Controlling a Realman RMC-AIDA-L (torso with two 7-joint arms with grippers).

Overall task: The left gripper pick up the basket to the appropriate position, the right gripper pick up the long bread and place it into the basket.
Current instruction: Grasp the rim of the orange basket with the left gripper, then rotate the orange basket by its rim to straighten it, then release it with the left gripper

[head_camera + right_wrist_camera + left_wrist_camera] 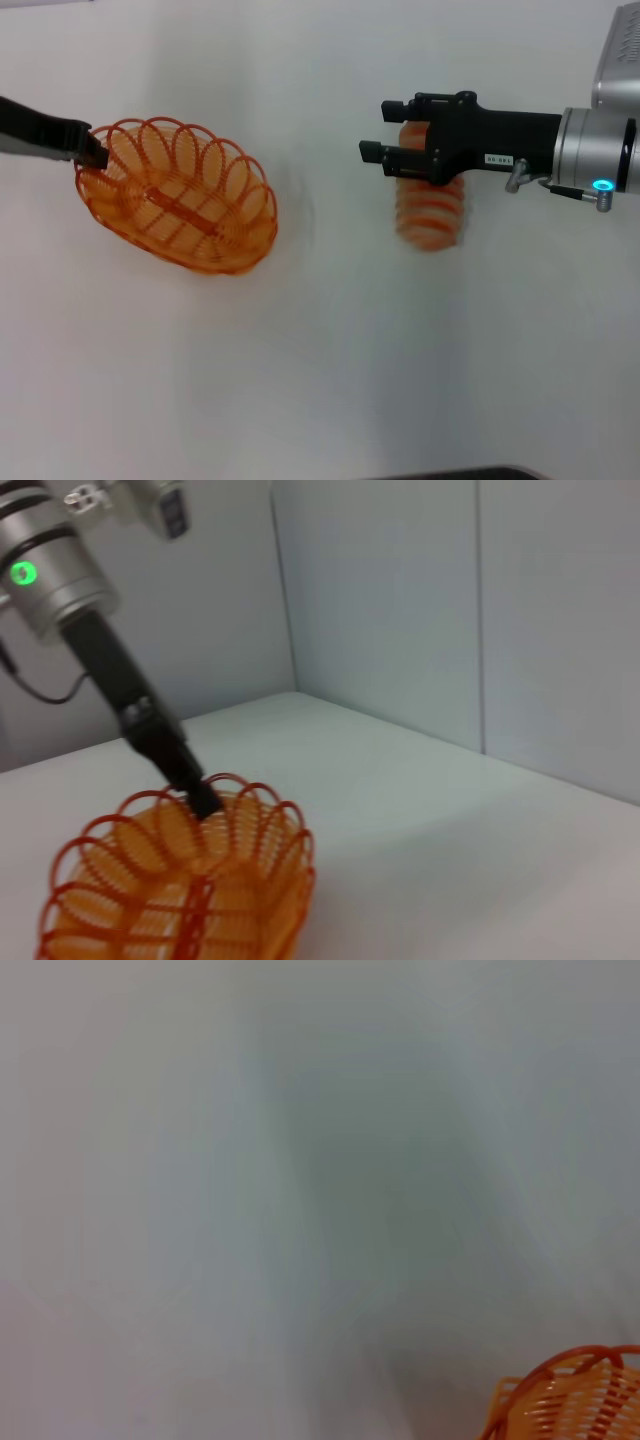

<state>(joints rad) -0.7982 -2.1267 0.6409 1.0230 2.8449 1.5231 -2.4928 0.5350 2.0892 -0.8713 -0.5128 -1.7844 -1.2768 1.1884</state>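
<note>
The orange wire basket point(236, 163) sits at the left, tilted, with the left gripper point(93, 151) shut on its far-left rim. The right wrist view shows the same hold, the left gripper point(196, 792) pinching the basket's rim point(292, 832). A bit of the basket point(575, 1397) shows in the left wrist view. The right gripper point(375, 128), black on a silver wrist, is to the right of the basket and points toward it. The striped long bread point(431, 213) lies blurred beneath its open fingers, a clear gap away from the basket.
The white tabletop point(330, 350) lies under everything. Pale walls point(400, 610) meet at a corner beyond the table's far edge. A dark edge point(450, 473) shows at the front of the table.
</note>
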